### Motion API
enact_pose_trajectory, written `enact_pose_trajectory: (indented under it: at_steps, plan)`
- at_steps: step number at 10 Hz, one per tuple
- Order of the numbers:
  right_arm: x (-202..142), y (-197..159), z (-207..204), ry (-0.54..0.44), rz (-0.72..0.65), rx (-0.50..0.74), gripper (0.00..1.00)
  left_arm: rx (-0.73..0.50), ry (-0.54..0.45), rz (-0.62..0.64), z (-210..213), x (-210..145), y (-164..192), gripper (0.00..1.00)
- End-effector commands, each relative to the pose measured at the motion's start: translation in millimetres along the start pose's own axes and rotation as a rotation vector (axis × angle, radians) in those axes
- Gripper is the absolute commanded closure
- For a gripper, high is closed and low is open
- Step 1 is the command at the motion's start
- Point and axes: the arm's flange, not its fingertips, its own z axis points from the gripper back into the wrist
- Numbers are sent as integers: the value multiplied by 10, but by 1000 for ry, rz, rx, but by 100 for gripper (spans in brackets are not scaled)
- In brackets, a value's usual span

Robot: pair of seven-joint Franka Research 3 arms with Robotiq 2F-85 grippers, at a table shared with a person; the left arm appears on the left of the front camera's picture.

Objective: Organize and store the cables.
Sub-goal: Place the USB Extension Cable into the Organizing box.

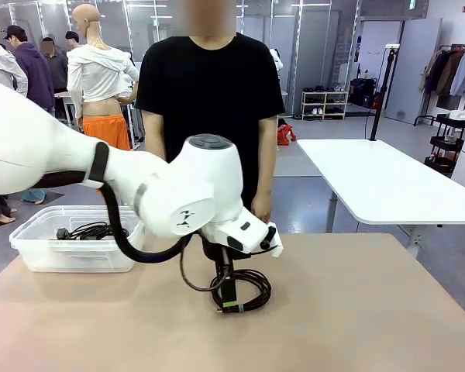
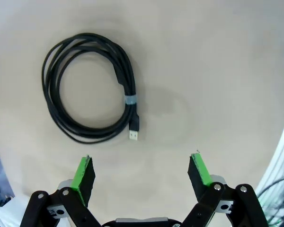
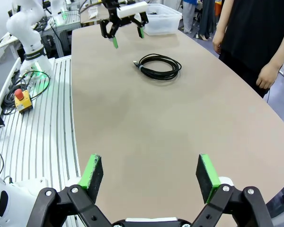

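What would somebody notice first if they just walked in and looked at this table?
Probably the big white left arm reaching over the middle of the tan table, its open green-padded fingers hanging above a coiled black USB cable. Next, the clear plastic bin at the table's left end, with more black cables inside.

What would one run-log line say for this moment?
left gripper: open above coiled cable | right gripper: open, empty | bin: holds cables

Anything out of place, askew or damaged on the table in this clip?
Nothing looks damaged. One coiled cable still lies loose on the table, neatly tied, while others already sit in the clear bin. The left gripper hangs open above it.
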Motion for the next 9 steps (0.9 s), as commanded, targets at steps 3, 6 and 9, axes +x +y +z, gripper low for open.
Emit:
enact_pose_trajectory:
  at_steps: [3, 6, 9]
  plan:
    - [24, 20, -15, -14, 7, -10, 0, -76, 55, -13, -299, 326, 217, 0]
    - [24, 20, -15, -14, 7, -10, 0, -117, 77, -57, -595, 399, 306, 0]
    - [24, 20, -15, -14, 7, -10, 0, -127, 67, -125, -800, 420, 388, 0]
